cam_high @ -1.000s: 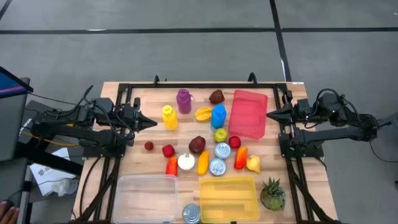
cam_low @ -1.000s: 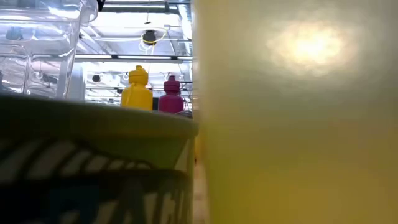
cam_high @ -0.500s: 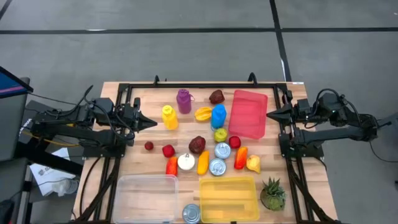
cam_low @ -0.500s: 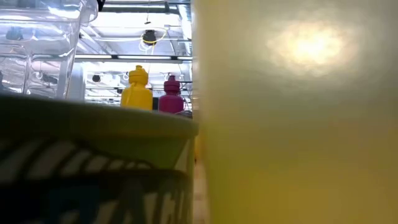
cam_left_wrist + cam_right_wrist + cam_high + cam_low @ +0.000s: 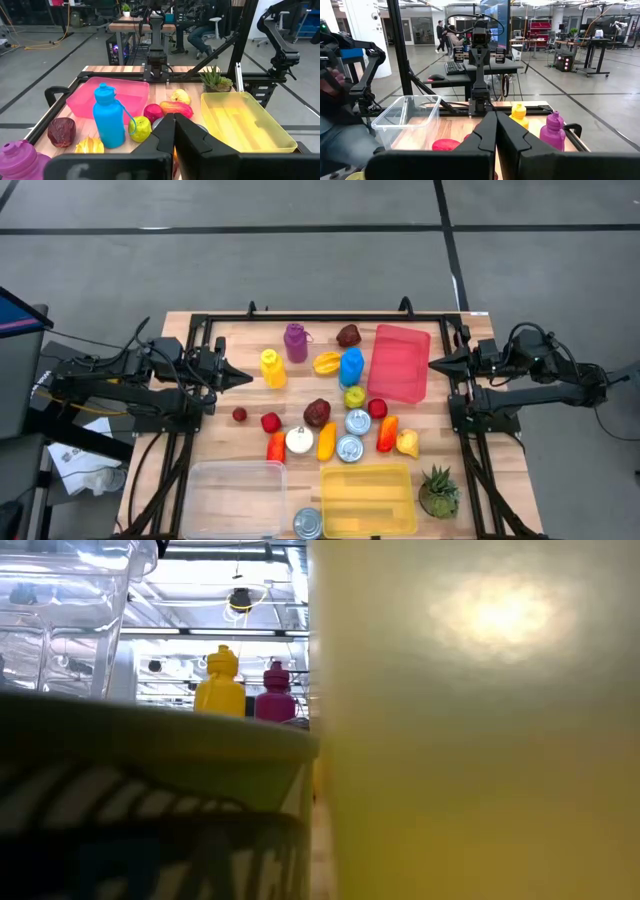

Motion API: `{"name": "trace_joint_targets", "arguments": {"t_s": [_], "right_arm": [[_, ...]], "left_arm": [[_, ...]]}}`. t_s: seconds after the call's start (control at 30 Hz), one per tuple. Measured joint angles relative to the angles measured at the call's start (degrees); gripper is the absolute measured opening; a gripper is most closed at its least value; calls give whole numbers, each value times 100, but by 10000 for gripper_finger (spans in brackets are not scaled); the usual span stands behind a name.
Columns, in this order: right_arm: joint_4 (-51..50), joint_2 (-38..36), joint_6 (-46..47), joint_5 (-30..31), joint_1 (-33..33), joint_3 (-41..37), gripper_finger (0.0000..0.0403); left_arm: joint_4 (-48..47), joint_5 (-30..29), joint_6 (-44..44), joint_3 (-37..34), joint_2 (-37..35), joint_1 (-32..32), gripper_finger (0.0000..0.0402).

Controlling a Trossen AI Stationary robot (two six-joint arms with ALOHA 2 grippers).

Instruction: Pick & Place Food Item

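Toy food lies mid-table in the high view: a red apple (image 5: pixel 270 422), a dark red fruit (image 5: pixel 317 412), a green apple (image 5: pixel 354 397), a yellow pear (image 5: pixel 407 443), an orange-red mango (image 5: pixel 387 433) and others, all resting on the wood. My left gripper (image 5: pixel 248 379) hovers shut at the table's left edge, pointing toward the middle; in its wrist view the left gripper (image 5: pixel 174 118) holds nothing. My right gripper (image 5: pixel 432 364) hovers shut at the right edge beside the pink tray (image 5: pixel 400 363); in its own wrist view the right gripper (image 5: pixel 496 115) has nothing between its fingers.
A yellow tray (image 5: pixel 367 500) and a clear tub (image 5: pixel 235 498) stand at the near edge. Yellow (image 5: pixel 272 368), purple (image 5: pixel 295 341) and blue (image 5: pixel 351 366) bottles stand at the back. Cans (image 5: pixel 358 421) and a spiky green plant (image 5: pixel 438 492) stand nearby. The yellow tray's wall (image 5: pixel 480 740) blocks much of the low view.
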Motion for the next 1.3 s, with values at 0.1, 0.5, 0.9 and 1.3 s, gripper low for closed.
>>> {"name": "trace_joint_targets", "arguments": {"t_s": [0.1,0.5,0.9,1.3], "right_arm": [[0,0,0,0,2,2,0],[-2,-1,0,0,0,0,0],[186,0,319,0,0,2,0],[-104,133,632,402,0,0,0]], "left_arm": [[0,0,0,0,-1,-1,0],[876,2,-47,0,3,-1,0],[1517,13,-488,2,3,-1,0],[1692,-4,-478,2,66,-1,0]]}}
